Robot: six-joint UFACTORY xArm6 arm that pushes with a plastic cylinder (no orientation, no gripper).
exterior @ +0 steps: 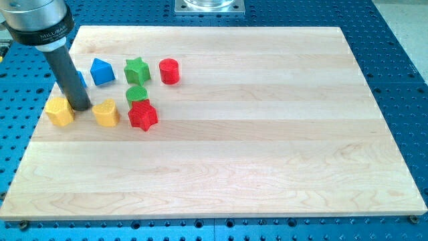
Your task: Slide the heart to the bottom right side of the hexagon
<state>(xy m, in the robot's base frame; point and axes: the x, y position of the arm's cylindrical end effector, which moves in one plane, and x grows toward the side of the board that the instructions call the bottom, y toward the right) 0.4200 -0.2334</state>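
Note:
My tip [81, 107] rests on the board at the view's left, between two yellow blocks. The yellow hexagon [59, 111] lies just left of the tip, nearly touching the rod. The yellow heart [105, 112] lies a short way to the right of the tip, apart from it. The heart is level with the hexagon, on its right side. The rod hides part of a blue block [81, 79] behind it.
A blue block [101, 71], a green star [136, 69] and a red cylinder [169, 70] stand in a row above. A green cylinder [137, 93] sits just above a red star [142, 116], right of the heart. The board's left edge [30, 144] is near the hexagon.

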